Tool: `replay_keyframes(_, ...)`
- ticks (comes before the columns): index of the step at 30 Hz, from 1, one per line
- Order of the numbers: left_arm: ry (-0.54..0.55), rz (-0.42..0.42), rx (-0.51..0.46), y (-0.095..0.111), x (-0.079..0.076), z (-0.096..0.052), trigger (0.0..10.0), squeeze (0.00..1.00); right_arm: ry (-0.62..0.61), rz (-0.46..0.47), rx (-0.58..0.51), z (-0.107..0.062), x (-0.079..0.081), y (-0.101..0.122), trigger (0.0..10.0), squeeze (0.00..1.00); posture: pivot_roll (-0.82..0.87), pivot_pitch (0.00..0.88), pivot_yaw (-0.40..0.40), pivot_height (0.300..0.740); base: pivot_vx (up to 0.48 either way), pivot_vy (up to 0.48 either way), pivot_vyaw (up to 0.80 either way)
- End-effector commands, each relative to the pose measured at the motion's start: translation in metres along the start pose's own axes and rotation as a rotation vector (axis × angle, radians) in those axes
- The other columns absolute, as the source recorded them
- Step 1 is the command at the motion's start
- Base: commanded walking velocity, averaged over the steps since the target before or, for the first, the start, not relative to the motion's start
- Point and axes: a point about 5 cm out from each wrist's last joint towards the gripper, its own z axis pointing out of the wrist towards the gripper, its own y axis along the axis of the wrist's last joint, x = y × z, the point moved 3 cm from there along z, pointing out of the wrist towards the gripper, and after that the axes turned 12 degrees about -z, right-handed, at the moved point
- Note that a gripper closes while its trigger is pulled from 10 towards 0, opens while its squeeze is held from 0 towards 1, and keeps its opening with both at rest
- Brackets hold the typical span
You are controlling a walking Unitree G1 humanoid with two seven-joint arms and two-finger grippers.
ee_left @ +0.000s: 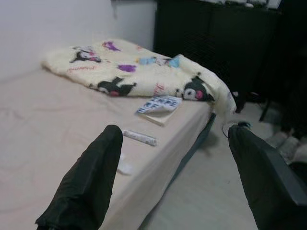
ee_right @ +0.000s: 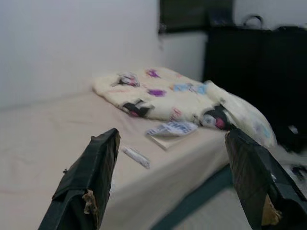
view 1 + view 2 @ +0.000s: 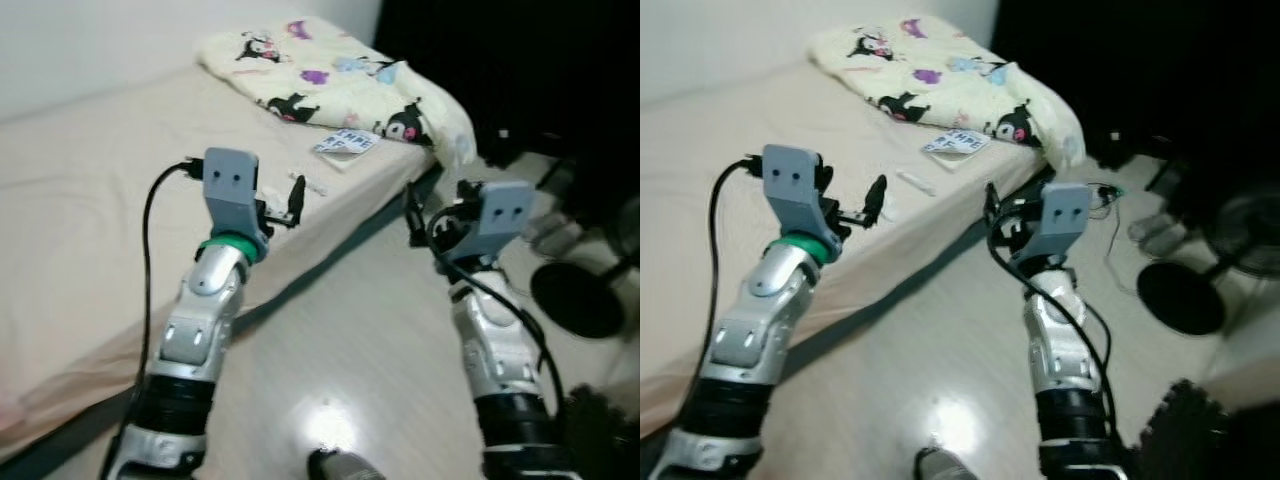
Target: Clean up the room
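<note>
A bed [image 3: 90,200] holds a cartoon blanket [image 3: 330,75], a book [image 3: 345,145] next to it, and a small white tube [image 1: 139,138] near the edge. The left gripper [image 1: 175,182] is up over the bed edge with its fingers spread wide. The right gripper [image 2: 184,184] is up over the floor [image 3: 350,340], fingers spread too, holding nothing.
</note>
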Motion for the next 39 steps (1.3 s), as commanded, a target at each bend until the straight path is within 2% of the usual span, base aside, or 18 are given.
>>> replay_keyframes(1, 0.000, 0.005, 0.017, -0.007, -0.001, -0.001, 10.0, 0.00, -0.015, 0.000, 0.013, -0.002, -0.004, -0.003, 10.0, 0.00, -0.05, 0.016, 0.033, 0.740, 0.000, 0.000, -0.80)
replay_keyframes(9, 0.014, 0.067, 0.018, -0.009, 0.006, -0.004, 10.0, 0.00, -0.011, -0.002, 0.017, -0.003, -0.003, -0.005, 10.0, 0.00, -0.05, 0.017, 0.033, 0.740, 0.000, 0.000, -0.80)
replay_keyframes(11, 0.019, 0.176, 0.029, -0.016, 0.014, -0.010, 10.0, 0.00, 0.024, -0.049, 0.033, -0.004, 0.003, -0.013, 10.0, 0.00, -0.02, 0.016, 0.026, 0.740, 0.000, 0.000, -0.80)
replay_keyframes(12, 0.019, 0.176, 0.029, -0.016, 0.014, -0.010, 10.0, 0.00, 0.024, -0.049, 0.033, -0.004, 0.003, -0.013, 10.0, 0.00, -0.02, 0.016, 0.026, 0.740, 0.000, 0.000, -0.80)
replay_keyframes(13, 0.025, 0.224, 0.046, -0.023, 0.019, -0.015, 10.0, 0.00, 0.053, -0.081, 0.048, -0.006, 0.008, -0.020, 10.0, 0.00, -0.01, 0.016, 0.023, 0.740, 0.000, 0.000, -0.80)
replay_keyframes(15, 0.051, 0.256, 0.102, -0.041, 0.031, -0.025, 10.0, 0.00, 0.107, -0.127, 0.081, -0.010, 0.018, -0.033, 10.0, 0.00, 0.00, 0.017, 0.020, 0.740, 0.000, 0.000, -0.80)
replay_keyframes(21, 0.127, 0.240, 0.157, -0.058, 0.049, -0.039, 10.0, 0.00, 0.137, -0.114, 0.099, -0.012, 0.027, -0.038, 10.0, 0.00, 0.01, 0.019, 0.013, 0.740, 0.000, 0.000, -0.80)
replay_keyframes(30, 0.125, 0.239, 0.116, -0.052, 0.045, -0.031, 10.0, 0.00, 0.128, -0.102, 0.084, -0.010, 0.024, -0.037, 10.0, 0.00, 0.01, 0.019, 0.015, 0.740, 0.000, 0.000, -0.80)
replay_keyframes(34, 0.123, 0.235, 0.096, -0.051, 0.041, -0.029, 10.0, 0.00, 0.119, -0.100, 0.076, -0.009, 0.022, -0.037, 10.0, 0.00, 0.00, 0.018, 0.015, 0.740, 0.360, 0.000, -0.80)
replay_keyframes(39, 0.120, 0.225, 0.087, -0.052, 0.037, -0.026, 10.0, 0.00, 0.117, -0.114, 0.071, -0.010, 0.022, -0.036, 10.0, 0.00, -0.01, 0.015, 0.013, 0.740, 0.428, 0.000, 0.00)
